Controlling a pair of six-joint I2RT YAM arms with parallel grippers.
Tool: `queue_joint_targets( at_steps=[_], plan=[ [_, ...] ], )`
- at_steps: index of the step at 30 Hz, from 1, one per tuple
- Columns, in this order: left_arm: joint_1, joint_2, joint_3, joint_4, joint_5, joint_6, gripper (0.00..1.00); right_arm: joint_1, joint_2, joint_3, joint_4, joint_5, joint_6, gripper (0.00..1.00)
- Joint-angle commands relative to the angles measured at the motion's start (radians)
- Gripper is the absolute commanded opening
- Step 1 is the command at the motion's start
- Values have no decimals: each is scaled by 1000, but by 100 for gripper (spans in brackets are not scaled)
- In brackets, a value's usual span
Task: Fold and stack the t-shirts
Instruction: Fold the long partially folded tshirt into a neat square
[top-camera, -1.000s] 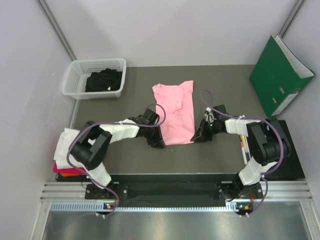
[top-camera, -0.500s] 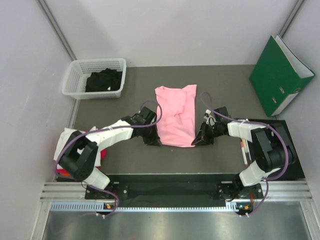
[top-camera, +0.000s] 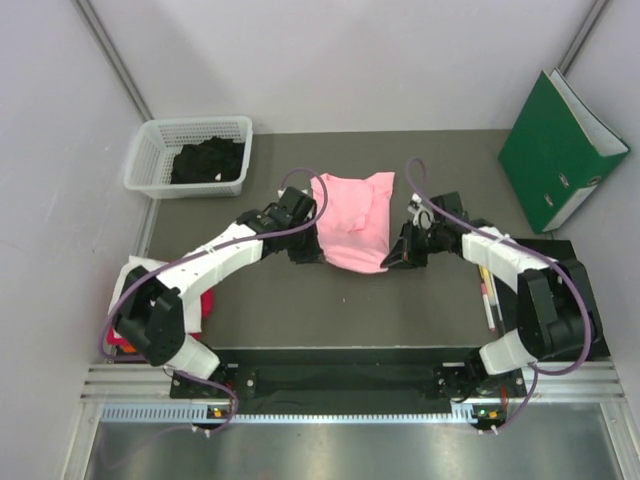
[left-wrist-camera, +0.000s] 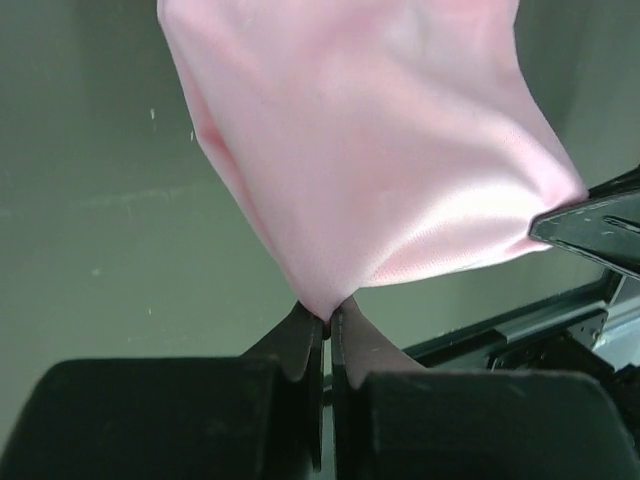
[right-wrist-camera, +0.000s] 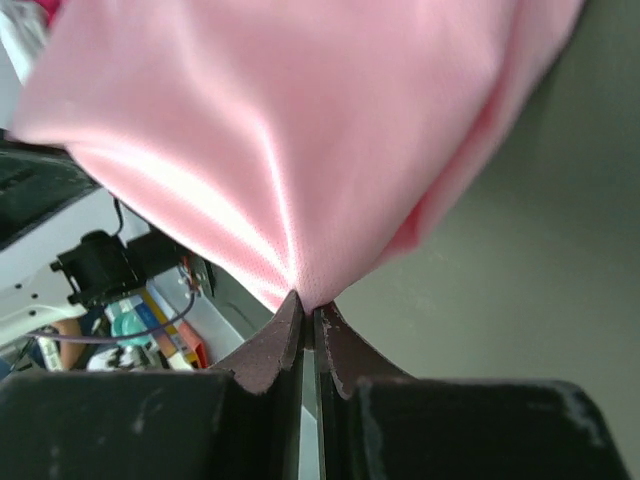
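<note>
A light pink t-shirt (top-camera: 354, 220) lies folded lengthwise on the dark table, its near end lifted off the surface. My left gripper (top-camera: 310, 256) is shut on its near left corner; in the left wrist view the left gripper (left-wrist-camera: 326, 310) pinches the pink cloth (left-wrist-camera: 380, 150). My right gripper (top-camera: 393, 260) is shut on the near right corner; in the right wrist view the right gripper (right-wrist-camera: 306, 305) pinches the pink t-shirt (right-wrist-camera: 300, 130). A stack of folded shirts, white over magenta-red (top-camera: 135, 290), sits at the left edge. A black shirt (top-camera: 208, 160) lies in the basket.
A white mesh basket (top-camera: 150, 155) stands at the back left. A green binder (top-camera: 560, 145) leans at the back right. Small markers (top-camera: 487, 295) lie beside the right arm on the black board.
Both grippers have moved away from the bases, carrying the shirt's near edge up and toward the far end. The visible length of the shirt has shortened.
</note>
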Motion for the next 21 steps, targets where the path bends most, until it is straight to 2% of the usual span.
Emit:
queue_joint_targets(
  at_steps=[1,12,21],
  plan=[
    [13,60,133,-20,-86,57,0,-6,-25,168,-13,49,-42,5],
    [88,254,403,3,-91,163,0,-37,196,465,20,81,-81,5],
    [200,496,662,47,11,244,0,-93,418,674,106,86,-81,6]
  ],
)
